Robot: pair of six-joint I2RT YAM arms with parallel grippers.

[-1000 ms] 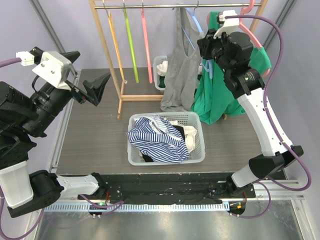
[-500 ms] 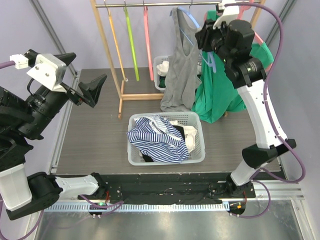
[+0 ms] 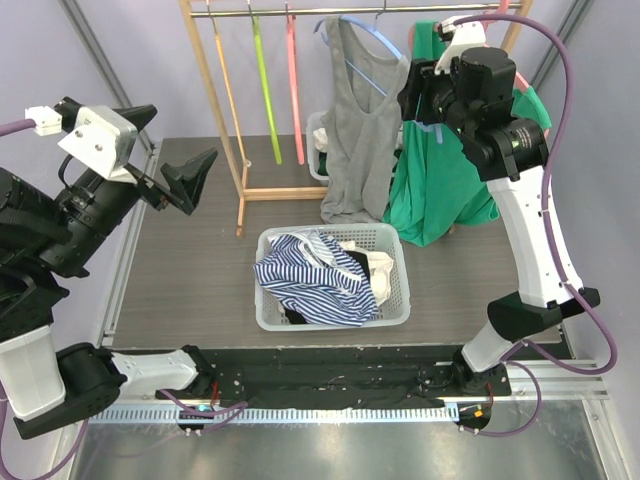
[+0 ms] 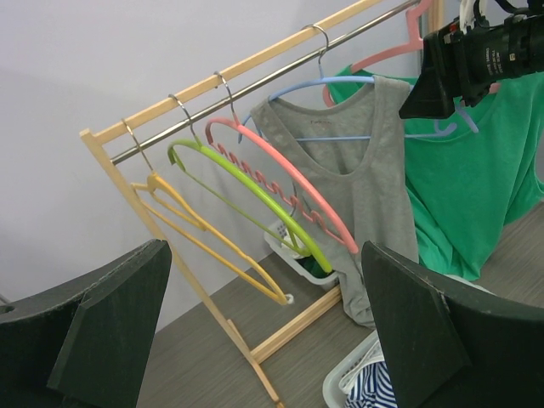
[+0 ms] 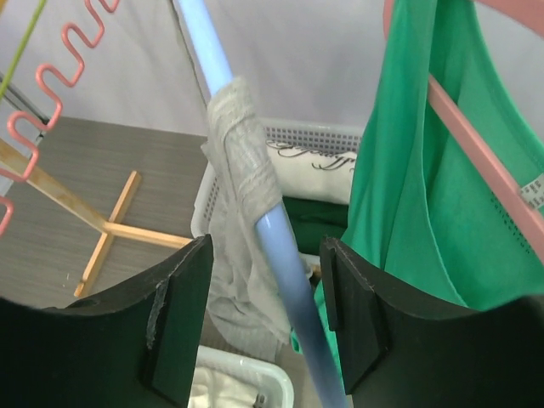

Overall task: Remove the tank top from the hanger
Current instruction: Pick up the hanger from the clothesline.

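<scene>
A grey tank top [image 3: 355, 130] hangs on a light-blue hanger [image 3: 385, 40] from the rack's rail. My right gripper [image 3: 420, 95] is high up at the hanger's right end. In the right wrist view the gripper [image 5: 268, 314] is open, with the blue hanger arm [image 5: 272, 229] running between the jaws and a gap on each side. The tank top's strap [image 5: 242, 161] wraps that arm just above. My left gripper [image 3: 185, 175] is open and empty, far left of the rack. The left wrist view shows the tank top [image 4: 365, 170] on the hanger [image 4: 340, 85].
A green shirt [image 3: 440, 190] on a pink hanger hangs right of the tank top. Empty yellow [image 3: 225, 70], green [image 3: 262, 80] and pink [image 3: 293, 80] hangers hang at the left of the wooden rack [image 3: 215, 110]. A white basket [image 3: 400, 300] with striped clothes stands in front. A smaller basket [image 3: 318, 140] stands behind.
The right gripper has shifted slightly right along the hanger. The blue hanger has swung, so the tank top now spreads wider and faces the camera. The left arm barely moved.
</scene>
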